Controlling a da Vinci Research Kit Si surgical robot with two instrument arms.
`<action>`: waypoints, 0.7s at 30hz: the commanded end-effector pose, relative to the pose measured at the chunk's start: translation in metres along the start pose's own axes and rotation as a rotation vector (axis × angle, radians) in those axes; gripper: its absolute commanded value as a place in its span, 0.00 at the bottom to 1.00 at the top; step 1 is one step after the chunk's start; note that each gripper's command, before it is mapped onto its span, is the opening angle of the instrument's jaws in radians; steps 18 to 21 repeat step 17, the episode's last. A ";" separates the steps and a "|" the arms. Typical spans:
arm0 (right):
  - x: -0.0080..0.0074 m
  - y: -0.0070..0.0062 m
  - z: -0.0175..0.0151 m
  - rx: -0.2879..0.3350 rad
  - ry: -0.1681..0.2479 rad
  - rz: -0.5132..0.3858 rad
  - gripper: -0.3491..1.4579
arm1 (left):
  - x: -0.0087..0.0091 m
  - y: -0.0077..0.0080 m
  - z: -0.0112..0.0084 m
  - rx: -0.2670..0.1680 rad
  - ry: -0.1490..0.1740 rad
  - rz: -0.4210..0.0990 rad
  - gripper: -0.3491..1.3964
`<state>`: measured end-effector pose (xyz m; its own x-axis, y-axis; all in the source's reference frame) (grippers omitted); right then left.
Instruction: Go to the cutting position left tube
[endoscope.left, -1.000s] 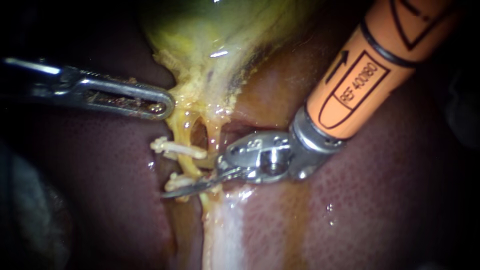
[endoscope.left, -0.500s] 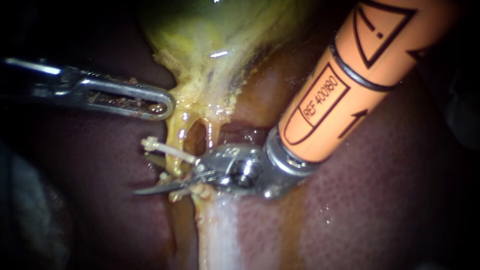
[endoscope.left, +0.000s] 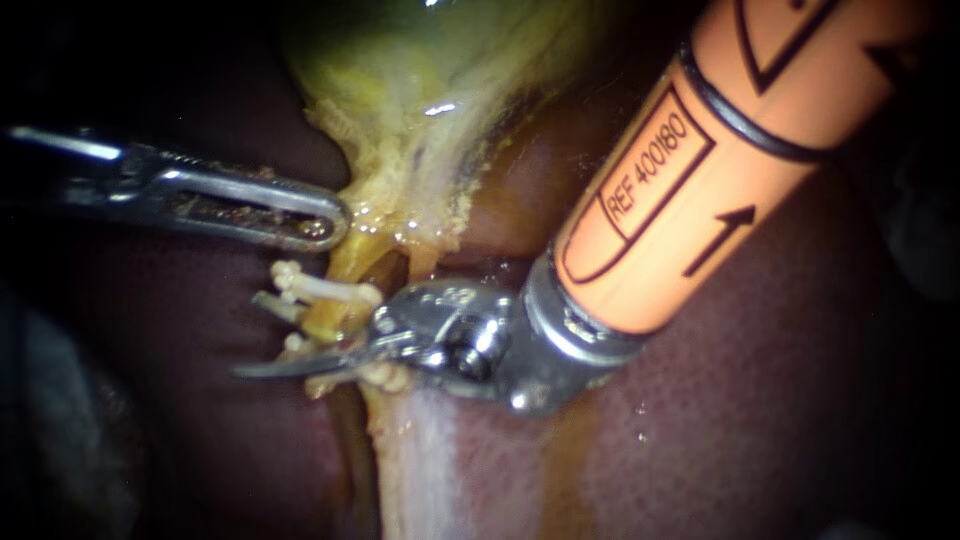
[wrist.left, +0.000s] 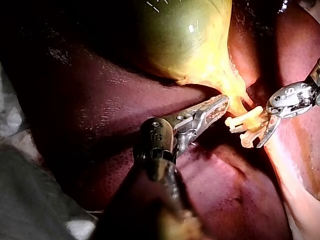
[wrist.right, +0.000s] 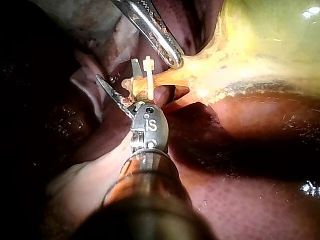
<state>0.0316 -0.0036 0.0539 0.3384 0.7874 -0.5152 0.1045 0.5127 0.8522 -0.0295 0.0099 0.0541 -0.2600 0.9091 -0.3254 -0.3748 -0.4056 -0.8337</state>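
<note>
- While the left tube (endoscope.left: 327, 322) runs pale yellow from the gallbladder (endoscope.left: 420, 70) down onto the liver (endoscope.left: 190, 440), my right instrument (endoscope.left: 255, 336) has its two blades parted across that tube, clamping nothing.
- One blade shows just beside the upper clip (endoscope.left: 322, 290), on the side of it away from the gallbladder. The other, longer blade lies across the tube at the lower clip (endoscope.left: 383, 377), its tip pointing out past the tube over the liver.
- Both white clips sit crosswise on the left tube, with a short bare stretch of tube between them.
- From the right wrist view, the two blades (wrist.right: 116, 70) fork apart ahead of the steel wrist, with the tube and an upright white clip (wrist.right: 148, 75) close by them.
- My left instrument (endoscope.left: 330, 222) reaches the yellow tissue where the tube meets the gallbladder. Its jaws are clenched on that gallbladder tissue, on the gallbladder side of the upper clip.
- A second tube beside the left one is mostly hidden behind the right instrument's wrist.
- The orange shaft (endoscope.left: 700, 170) of the right instrument slants away from the tube over the liver.
</note>
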 end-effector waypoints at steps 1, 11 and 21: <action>0.0000 -0.0001 0.0000 0.003 -0.003 -0.002 0.98 | 0.0000 0.0000 -0.0001 0.000 0.000 0.000 0.00; 0.0000 0.0000 -0.0001 0.003 -0.003 0.004 0.98 | 0.0000 0.0000 -0.0001 0.000 0.000 0.000 0.00; 0.0000 0.0000 -0.0001 0.003 -0.003 0.009 0.98 | 0.0001 0.0000 -0.0001 -0.001 0.000 0.000 0.00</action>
